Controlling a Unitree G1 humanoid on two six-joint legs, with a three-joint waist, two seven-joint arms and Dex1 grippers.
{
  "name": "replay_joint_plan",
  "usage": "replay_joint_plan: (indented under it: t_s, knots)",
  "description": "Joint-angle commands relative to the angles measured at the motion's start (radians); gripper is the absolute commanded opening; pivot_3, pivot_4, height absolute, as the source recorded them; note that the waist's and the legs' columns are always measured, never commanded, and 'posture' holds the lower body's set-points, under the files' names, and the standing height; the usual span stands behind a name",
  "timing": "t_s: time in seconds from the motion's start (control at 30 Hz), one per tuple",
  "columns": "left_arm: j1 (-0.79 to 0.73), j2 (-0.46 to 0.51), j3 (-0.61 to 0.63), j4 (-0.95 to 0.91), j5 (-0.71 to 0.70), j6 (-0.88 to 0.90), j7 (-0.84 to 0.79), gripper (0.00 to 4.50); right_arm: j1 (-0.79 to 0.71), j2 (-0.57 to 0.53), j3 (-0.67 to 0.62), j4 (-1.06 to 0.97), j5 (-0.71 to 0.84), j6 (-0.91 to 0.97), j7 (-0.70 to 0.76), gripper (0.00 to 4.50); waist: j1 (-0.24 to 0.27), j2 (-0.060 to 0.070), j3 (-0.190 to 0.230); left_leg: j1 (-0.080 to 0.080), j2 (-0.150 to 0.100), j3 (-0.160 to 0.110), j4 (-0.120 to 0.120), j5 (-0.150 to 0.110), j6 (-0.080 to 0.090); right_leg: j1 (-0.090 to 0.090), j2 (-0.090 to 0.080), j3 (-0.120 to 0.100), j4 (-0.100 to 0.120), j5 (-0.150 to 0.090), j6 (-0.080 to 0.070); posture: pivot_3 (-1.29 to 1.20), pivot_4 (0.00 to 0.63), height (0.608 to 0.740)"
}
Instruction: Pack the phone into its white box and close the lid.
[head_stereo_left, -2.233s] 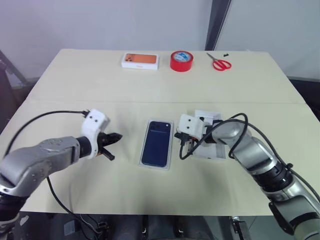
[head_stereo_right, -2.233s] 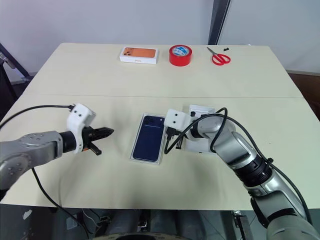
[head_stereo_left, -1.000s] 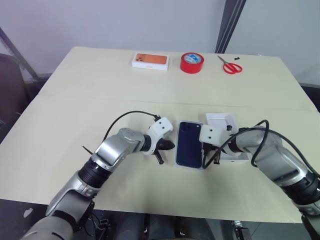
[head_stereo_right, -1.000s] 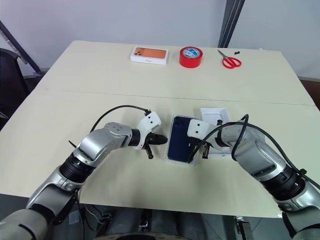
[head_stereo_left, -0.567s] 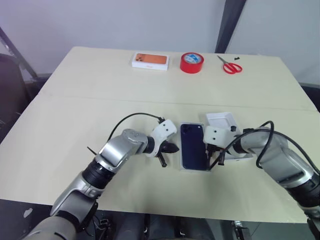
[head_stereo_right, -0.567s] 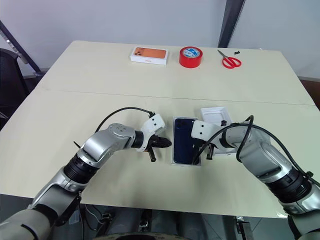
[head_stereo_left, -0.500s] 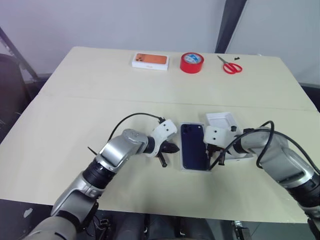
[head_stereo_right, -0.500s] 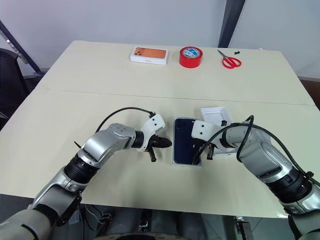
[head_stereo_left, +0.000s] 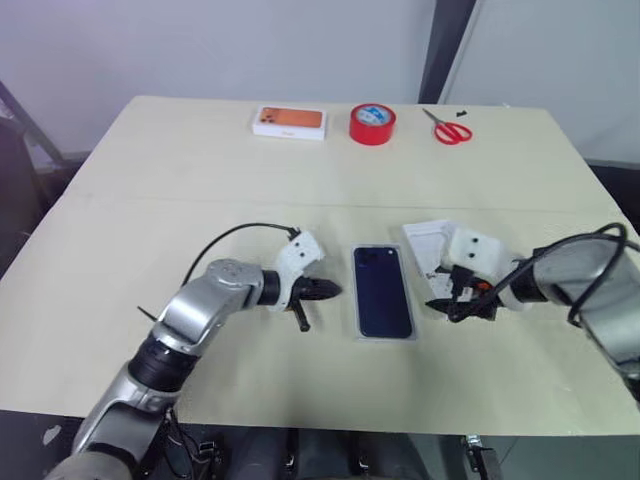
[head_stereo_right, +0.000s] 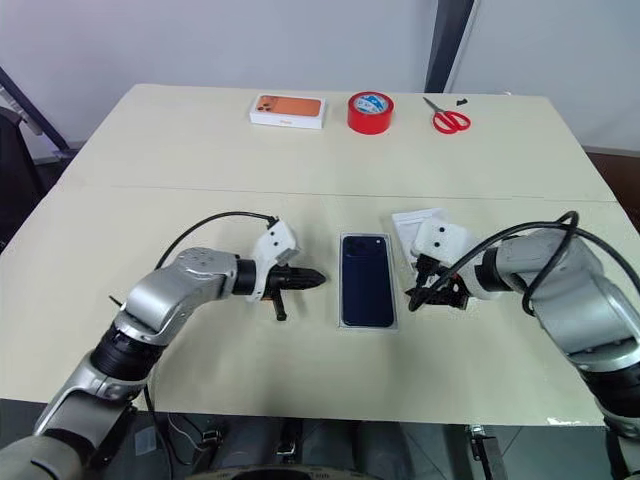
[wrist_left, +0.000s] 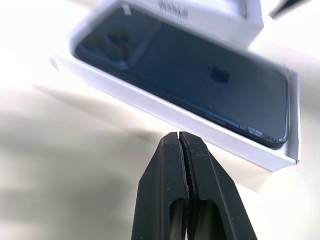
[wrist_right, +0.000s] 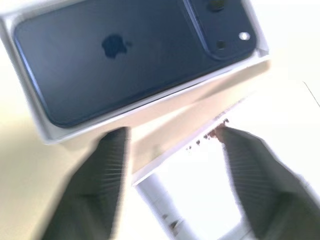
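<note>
The dark navy phone (head_stereo_left: 383, 290) lies back up inside the shallow white box (head_stereo_left: 385, 338) at the table's middle. My left gripper (head_stereo_left: 335, 290) is shut and empty. It points at the box's left side from a short gap, and its closed fingers (wrist_left: 182, 165) aim at the box wall (wrist_left: 165, 117). My right gripper (head_stereo_left: 455, 303) hovers just right of the box. It is open, with both fingers (wrist_right: 107, 165) spread wide and nothing gripped. The white lid (head_stereo_left: 425, 240) lies under and behind that wrist, partly hidden.
Along the table's far edge sit a small white box with an orange printed face (head_stereo_left: 288, 121), a red tape roll (head_stereo_left: 372, 123) and red-handled scissors (head_stereo_left: 447, 129). Black cables loop from both wrists over the tabletop.
My right gripper has drawn back to the right from the box's edge, risen a little and opened. My left gripper has moved in toward the box, still shut.
</note>
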Motion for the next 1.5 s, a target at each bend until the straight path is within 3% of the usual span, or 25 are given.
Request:
replay_joint_plan:
  t_s: [0.03, 0.2, 0.5, 0.6, 0.8, 0.93, 1.1, 1.23, 1.37, 1.43, 1.5]
  knots:
    - [0.066, 0.012, 0.087, -0.054, -0.008, -0.189, -0.029, 0.05, -0.064, 0.065, -0.038, 0.014, 0.037, 0.205, -0.104, 3.97, -0.005, 0.0, 0.0, 0.0, 0.0, 0.0, 0.0, 0.0, 0.0, 0.0, 0.0, 0.0, 0.0, 0.0, 0.0, 0.0, 0.15, 0.725]
    - [0.162, 0.058, 0.138, -0.071, -0.024, -0.341, -0.112, 0.05, -0.131, 0.195, -0.081, 0.092, 0.046, 0.448, -0.26, 3.97, -0.003, 0.001, 0.0, 0.0, 0.0, 0.0, -0.002, 0.0, -0.001, -0.001, 0.0, 0.0, 0.0, 0.0, 0.0, 0.0, 0.15, 0.725]
    - [0.213, 0.089, 0.143, -0.077, -0.028, -0.399, -0.148, 0.05, -0.129, 0.282, -0.076, 0.13, 0.097, 0.48, -0.435, 3.97, -0.002, 0.001, 0.0, -0.001, 0.0, 0.001, -0.002, 0.0, 0.0, -0.002, -0.001, 0.0, 0.0, 0.0, 0.0, 0.0, 0.15, 0.725]
    - [0.218, 0.079, 0.142, -0.085, -0.034, -0.393, -0.14, 0.05, -0.115, 0.312, -0.068, 0.129, 0.105, 0.48, -0.497, 3.2, -0.004, 0.001, 0.0, -0.001, 0.0, 0.001, -0.002, 0.0, 0.0, -0.002, -0.001, 0.0, 0.0, 0.0, 0.0, 0.0, 0.15, 0.725]
    - [0.221, 0.07, 0.153, -0.087, -0.046, -0.381, -0.124, 0.05, -0.102, 0.344, -0.1, 0.118, 0.168, 0.48, -0.586, 0.06, -0.006, 0.002, 0.0, -0.001, 0.0, 0.001, -0.002, 0.0, 0.0, -0.002, -0.001, 0.0, 0.001, 0.0, 0.0, 0.0, 0.15, 0.725]
    - [0.223, 0.068, 0.16, -0.085, -0.052, -0.374, -0.112, 0.05, -0.112, 0.343, -0.131, 0.131, 0.218, 0.48, -0.644, 0.02, -0.006, 0.002, 0.0, -0.001, 0.0, 0.001, -0.002, 0.0, 0.0, -0.002, -0.001, 0.0, 0.001, 0.0, 0.0, 0.0, 0.15, 0.725]
    - [0.229, 0.045, 0.247, -0.049, -0.064, -0.367, -0.017, 0.05, -0.249, 0.42, -0.305, 0.186, 0.32, 0.48, -0.665, 0.02, -0.02, 0.003, 0.0, -0.001, 0.0, 0.001, -0.002, 0.0, 0.0, -0.002, -0.001, 0.0, 0.001, 0.0, 0.0, 0.0, 0.15, 0.725]
    - [0.206, 0.014, 0.341, 0.015, -0.058, -0.358, 0.098, 0.05, -0.362, 0.56, -0.499, 0.307, 0.675, 0.48, -0.739, 0.02, -0.025, 0.003, 0.0, 0.0, 0.001, 0.001, -0.002, 0.0, 0.0, -0.002, 0.001, 0.0, 0.002, 0.0, 0.0, 0.0, 0.15, 0.725]
    - [0.198, 0.016, 0.374, 0.038, -0.042, -0.377, 0.14, 0.05, -0.39, 0.679, -0.551, 0.389, 1.098, 0.48, -1.0, 0.02, -0.024, 0.003, 0.0, 0.0, 0.001, 0.001, -0.003, 0.0, 0.0, -0.002, 0.001, 0.0, 0.003, 0.0, 0.001, 0.0, 0.15, 0.725]
    - [0.195, 0.024, 0.38, 0.043, -0.031, -0.383, 0.151, 0.05, -0.279, 0.691, -0.381, 0.393, 1.557, 0.259, -1.32, 0.02, -0.021, 0.003, 0.001, -0.001, 0.001, 0.001, -0.002, 0.0, 0.0, -0.003, 0.001, 0.0, 0.003, 0.0, 0.001, 0.0, 0.15, 0.725]
    - [0.192, 0.031, 0.38, 0.044, -0.028, -0.386, 0.15, 0.05, -0.177, 0.734, -0.259, 0.348, 1.774, 0.09, -1.517, 0.02, -0.022, 0.001, 0.0, -0.001, 0.001, 0.001, -0.002, 0.0, 0.0, -0.002, 0.0, 0.0, 0.003, 0.0, 0.0, 0.0, 0.15, 0.725]
